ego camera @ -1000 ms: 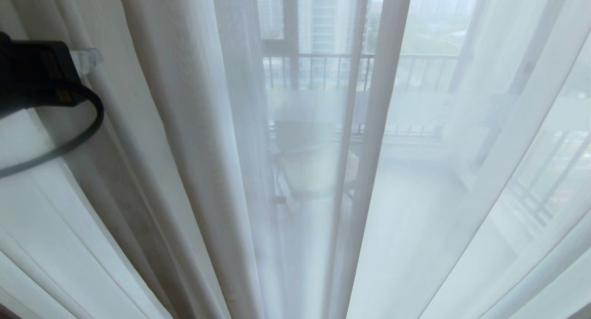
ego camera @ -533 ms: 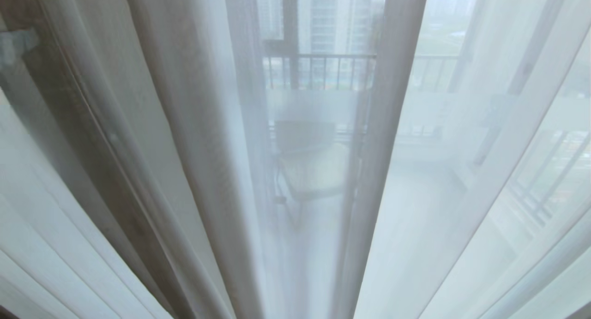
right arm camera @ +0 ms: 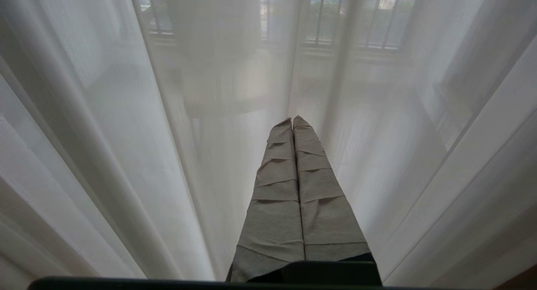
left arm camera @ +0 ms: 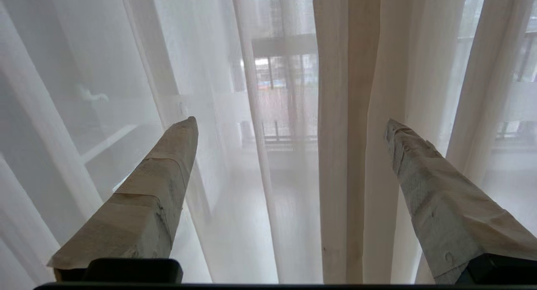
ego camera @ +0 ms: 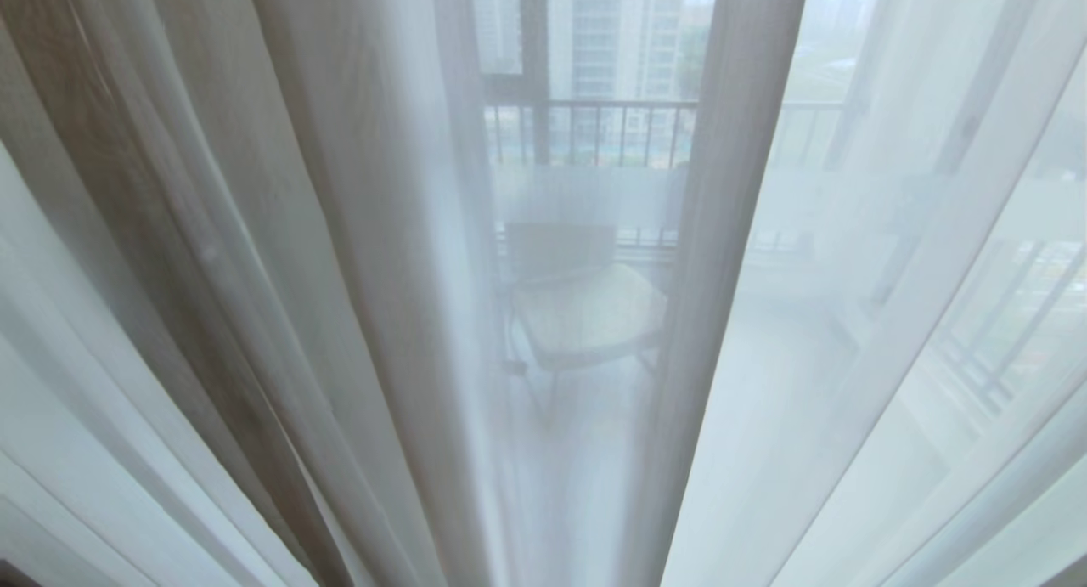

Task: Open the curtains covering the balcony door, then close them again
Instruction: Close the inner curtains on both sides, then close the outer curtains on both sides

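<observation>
Ahead, curtains [left arm camera: 335, 155] untouched beyond released left pincer [left arm camera: 291, 126], right pincer [right arm camera: 292, 121] clenched empty

- Sheer curtains [ego camera: 849, 315]: hang drawn across the whole front, fold after fold, no parted gap showing.
- Denser folds [ego camera: 722, 230]: thicker pleats at centre and left, bunched close.
- Left gripper [left arm camera: 289, 126]: jaws spread wide, empty, open air between them, fabric just ahead.
- Right gripper [right arm camera: 292, 122]: fingers pressed together, near the sheer.
- Chair [ego camera: 586, 307] and railing [ego camera: 594, 128]: beyond the fabric.
</observation>
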